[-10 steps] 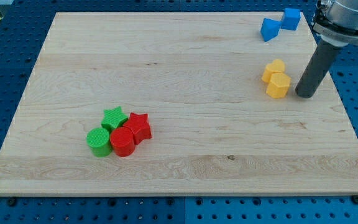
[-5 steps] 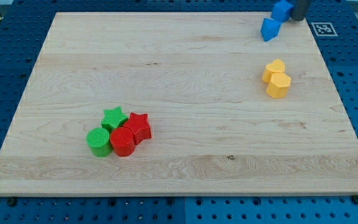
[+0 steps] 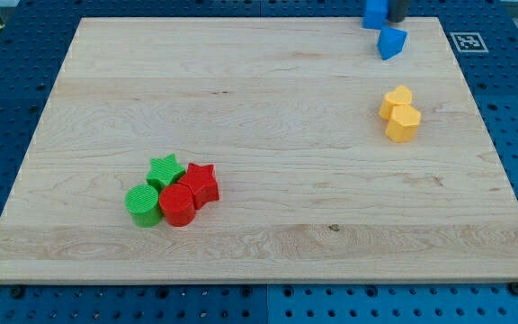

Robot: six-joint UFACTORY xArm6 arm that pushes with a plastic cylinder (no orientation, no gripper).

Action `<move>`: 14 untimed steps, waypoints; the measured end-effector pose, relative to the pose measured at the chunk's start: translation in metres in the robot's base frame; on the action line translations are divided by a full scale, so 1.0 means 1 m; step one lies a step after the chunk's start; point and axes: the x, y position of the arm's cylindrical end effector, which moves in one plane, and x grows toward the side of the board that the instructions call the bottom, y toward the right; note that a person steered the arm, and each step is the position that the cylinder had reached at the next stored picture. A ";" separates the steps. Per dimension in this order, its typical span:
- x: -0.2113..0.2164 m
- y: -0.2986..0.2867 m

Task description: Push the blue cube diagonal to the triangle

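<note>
- Pale wood board (image 3: 259, 207) fills the view, on a blue pegboard (image 3: 7, 108).
- Red-and-green cluster sits near the view's bottom left: green star (image 3: 165, 169), red star (image 3: 200, 183), green cylinder (image 3: 142, 203) and red cylinder (image 3: 177, 204), packed together, well apart from the action.
- Two yellow blocks (image 3: 399, 113) lie touching at the view's right, untouched by this job.
- Blue triangle (image 3: 391, 41) rests near the top edge, right of centre.
- Blue cube (image 3: 375, 13) sits at the very top edge, partly cut off, just up and to the view's left of the triangle, which looks like a diagonal placing, so the task seems about done.
- My tip (image 3: 397, 20) stands just right of the cube, close to touching; a bare rod, it grips nothing. Judged left: only backing away.
</note>
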 end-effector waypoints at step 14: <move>0.002 -0.184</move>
